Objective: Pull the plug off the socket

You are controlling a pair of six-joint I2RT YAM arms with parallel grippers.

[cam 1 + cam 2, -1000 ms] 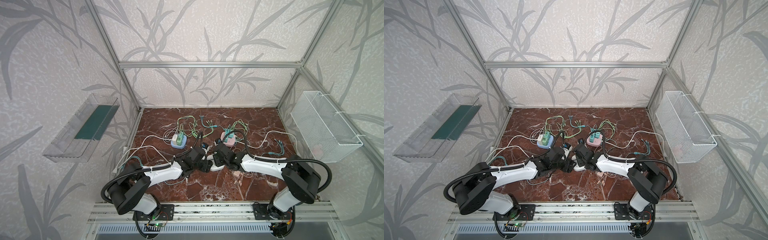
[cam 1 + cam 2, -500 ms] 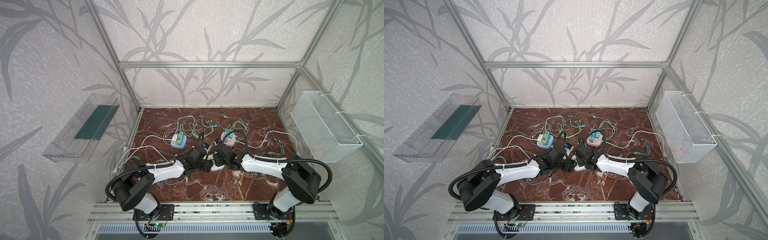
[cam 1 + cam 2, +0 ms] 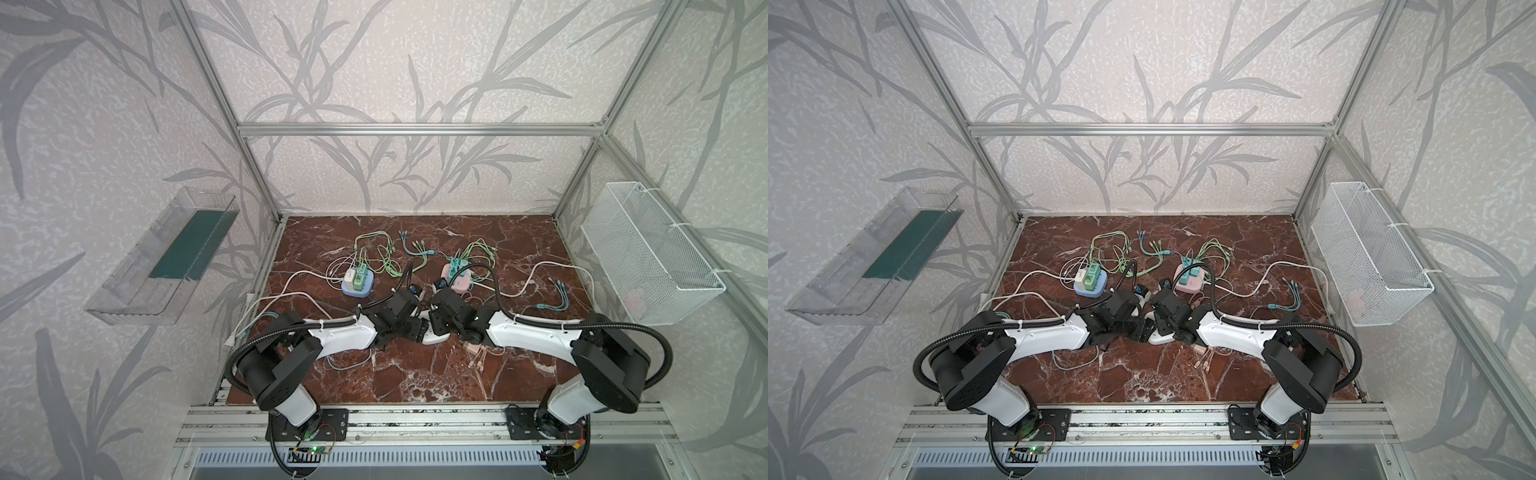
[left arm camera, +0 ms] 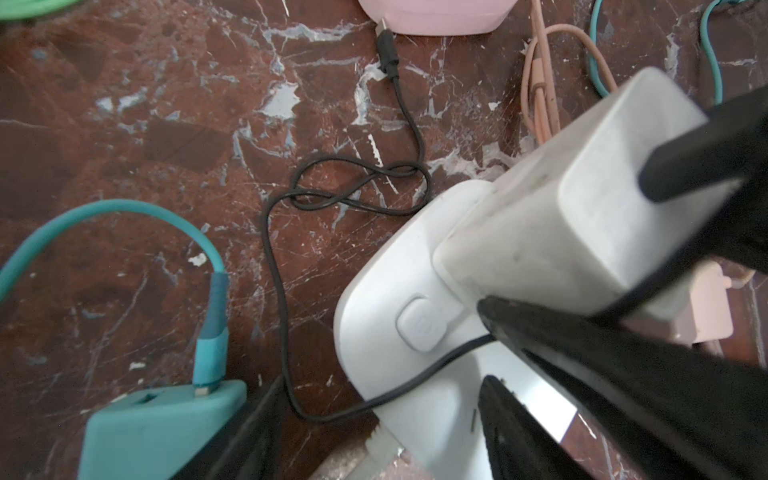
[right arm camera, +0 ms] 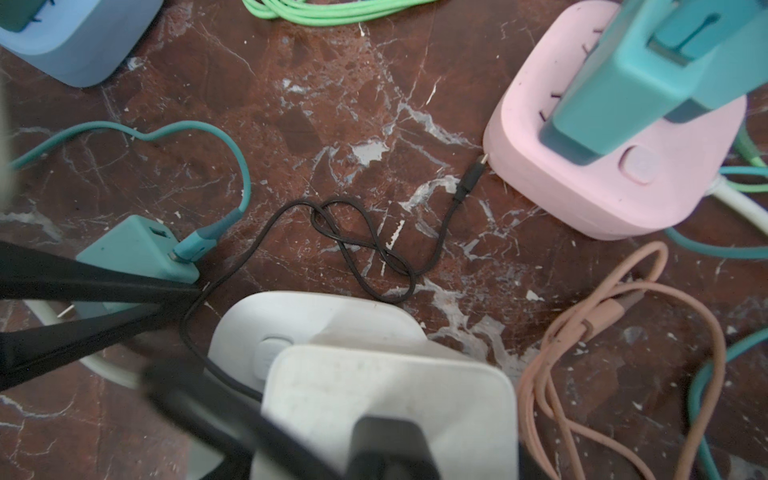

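white plastic block plug (image 4: 511,232) sits in rounded white socket cube (image 4: 386,291), just 6 o'clock of red marble tabletop (image 3: 415,382) centre. right gripper (image 4: 569,245) clamped on plug for the pull; left gripper (image 4: 380,390) wide astride socket's edge, likely to pin base down.

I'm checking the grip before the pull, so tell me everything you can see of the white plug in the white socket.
The white plug is a boxy block with rounded edges, matte plastic by its look, with grey scuffs. It stands on top of the white socket, beside the socket's button, and appears seated. The fingers of the right gripper clamp it on two opposite sides. Its prongs are hidden.
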